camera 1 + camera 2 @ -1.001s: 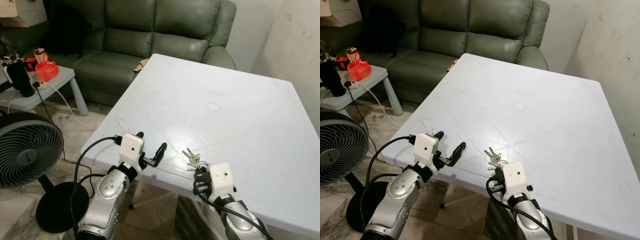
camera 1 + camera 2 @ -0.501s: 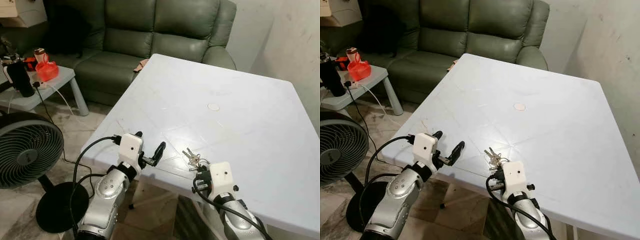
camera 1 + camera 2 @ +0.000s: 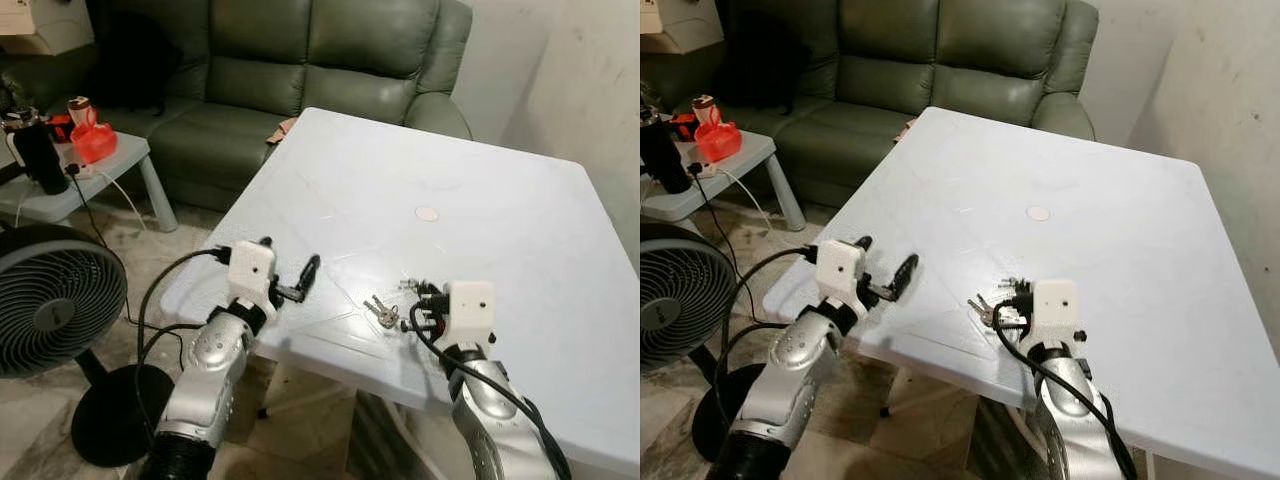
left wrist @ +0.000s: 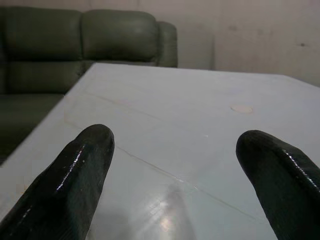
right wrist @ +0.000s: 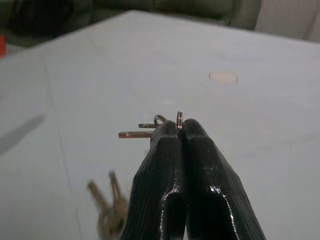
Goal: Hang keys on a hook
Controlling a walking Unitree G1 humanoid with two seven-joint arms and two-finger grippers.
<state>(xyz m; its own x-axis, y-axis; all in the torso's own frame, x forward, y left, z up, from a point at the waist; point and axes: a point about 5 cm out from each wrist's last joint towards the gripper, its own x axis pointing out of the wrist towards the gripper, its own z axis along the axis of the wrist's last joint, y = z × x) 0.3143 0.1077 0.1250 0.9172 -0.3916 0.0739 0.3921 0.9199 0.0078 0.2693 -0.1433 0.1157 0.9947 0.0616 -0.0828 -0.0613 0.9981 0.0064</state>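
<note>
A small bunch of keys (image 3: pixel 382 312) is at the near edge of the white table (image 3: pixel 470 180). My right gripper (image 3: pixel 418 300) is shut on the key ring (image 5: pixel 179 119), which pokes up between the fingertips in the right wrist view. Two keys stick out past the fingers, and other keys (image 5: pixel 107 210) lie on the tabletop. My left gripper (image 3: pixel 290 262) is open with nothing in it, just above the table's near left corner, its fingers (image 4: pixel 75 180) pointing across the table.
A green sofa (image 3: pixel 300 60) stands behind the table. On the left are a black floor fan (image 3: pixel 50 300) and a low side table (image 3: pixel 110 165) with a red container (image 3: pixel 93 140) and a dark bottle (image 3: pixel 40 155). A wall (image 3: pixel 590 80) is to the right.
My right gripper has risen and moved right over the table with the key ring in it, and the other keys stay behind on the table. My left gripper has lifted and moved forward over the table's corner.
</note>
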